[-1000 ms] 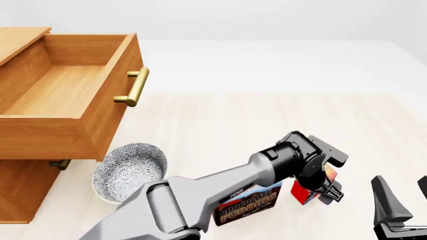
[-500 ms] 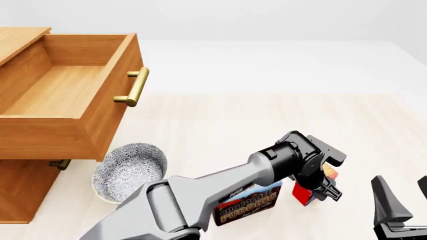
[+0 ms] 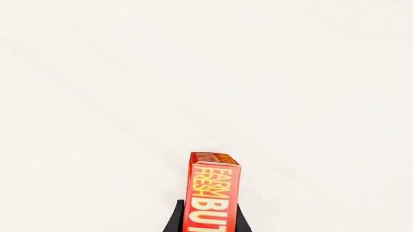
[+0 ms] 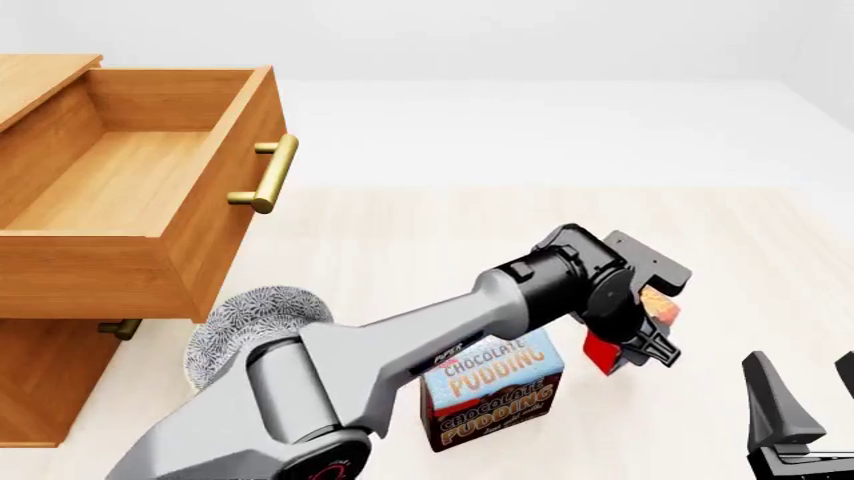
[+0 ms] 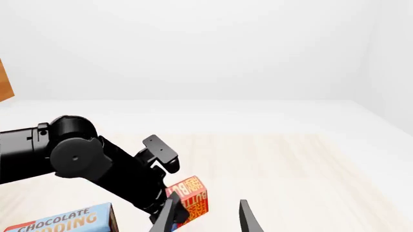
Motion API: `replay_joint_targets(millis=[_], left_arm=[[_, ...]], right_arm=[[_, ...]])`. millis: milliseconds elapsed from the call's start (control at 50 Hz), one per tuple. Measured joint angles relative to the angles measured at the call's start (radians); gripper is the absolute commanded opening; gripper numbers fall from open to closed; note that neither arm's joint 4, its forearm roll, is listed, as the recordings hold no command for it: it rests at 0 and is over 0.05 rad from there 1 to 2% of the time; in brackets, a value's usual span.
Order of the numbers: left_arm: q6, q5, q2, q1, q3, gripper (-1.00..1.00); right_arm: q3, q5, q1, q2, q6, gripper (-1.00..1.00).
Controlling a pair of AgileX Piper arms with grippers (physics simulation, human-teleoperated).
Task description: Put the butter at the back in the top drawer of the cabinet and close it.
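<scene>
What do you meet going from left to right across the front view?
Light-brown wooden cabinet with its open top drawer → grey patterned bowl → blue-and-brown Chocolate Pudding box → small red butter box in the left pincer → black right pincer at the right edge.

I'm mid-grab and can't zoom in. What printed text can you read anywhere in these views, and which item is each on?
"FARM FRESH BUT", cut off by the picture's edge: on the small red butter box held in the left gripper.
"CHOCOLATE PUDDING", printed twice: on the blue-and-brown pudding box standing on the table.
Small white lettering on the left arm's grey link: too small to read.
Smaller print on both boxes: too blurred to read.
</scene>
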Motion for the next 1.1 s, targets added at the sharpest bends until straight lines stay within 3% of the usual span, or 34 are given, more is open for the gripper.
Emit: replay_joint_targets(millis=[540, 1100], left_arm=[[0.026, -0.032, -0.194, 0.0, 0.123, -1.0], [0.07, -0.057, -0.475, 0.025, 0.319, -1.0]], right_arm=[[0.0, 0.0, 0.0, 0.0, 0.0, 1.0], [0.0, 0.0, 0.0, 0.0, 0.0, 1.0]])
